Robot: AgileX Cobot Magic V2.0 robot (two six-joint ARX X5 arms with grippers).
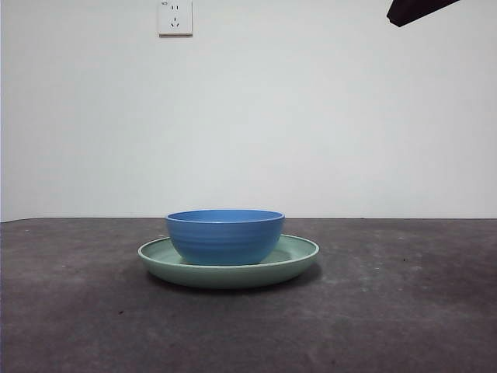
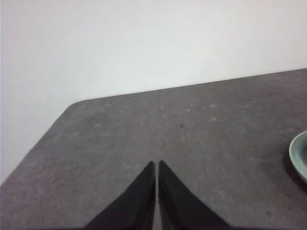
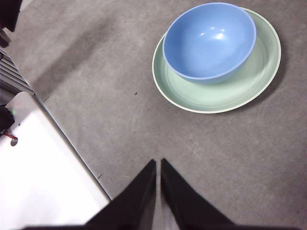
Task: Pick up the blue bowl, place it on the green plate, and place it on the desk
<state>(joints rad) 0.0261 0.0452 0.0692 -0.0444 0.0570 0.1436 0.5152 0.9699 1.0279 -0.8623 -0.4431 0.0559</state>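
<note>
**Two dishes stacked, both arms clear**

One blue bowl (image 1: 224, 235) sits upright in the green plate (image 1: 299, 252), off-centre toward one rim, plate flat on the desk (image 1: 404, 311). Right gripper (image 3: 158, 165) hangs well above & apart, jaws pressed together, empty. Left gripper (image 2: 157, 166) likewise closed, empty, over bare desk w/ plate edge just in sight.

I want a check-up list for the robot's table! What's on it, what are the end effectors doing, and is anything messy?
Surface: dark grey desk, faint pale scuffs.
Job's things: blue bowl sits upright on the green plate, off-centre in the right wrist view.
Clutter: nothing seen.
Grippers: left end effector shut, holding nothing, over bare desk; right end effector shut, holding nothing, apart from the plate.
Cables: thin wires at the desk's edge.
Surroundings: white wall, outlet.
</note>
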